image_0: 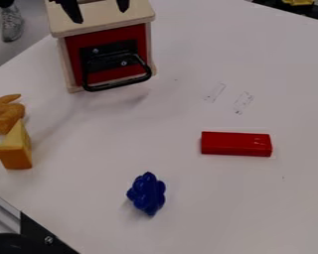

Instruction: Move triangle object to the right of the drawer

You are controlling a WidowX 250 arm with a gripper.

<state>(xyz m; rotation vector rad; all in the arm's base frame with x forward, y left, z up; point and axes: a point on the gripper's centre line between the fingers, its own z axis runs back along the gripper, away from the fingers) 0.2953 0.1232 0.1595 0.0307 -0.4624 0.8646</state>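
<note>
Two black fingers of the gripper [101, 16] hang at the top edge of the view, spread apart over the wooden top of the drawer unit, with nothing seen between them. The drawer [74, 58] has a red front and a black looped handle, set in a pale wooden box at the upper left. Near the left edge, a yellow-orange triangle object [16, 152] rests on the table, well below and to the left of the drawer.
An orange-brown figure [7, 115] lies just behind the triangle. A dark blue lobed piece [147, 193] is at the lower middle, and a red block [236, 144] lies right of centre. The white table's [208, 49] edge runs along the upper left; black and metal hardware is at the lower left corner.
</note>
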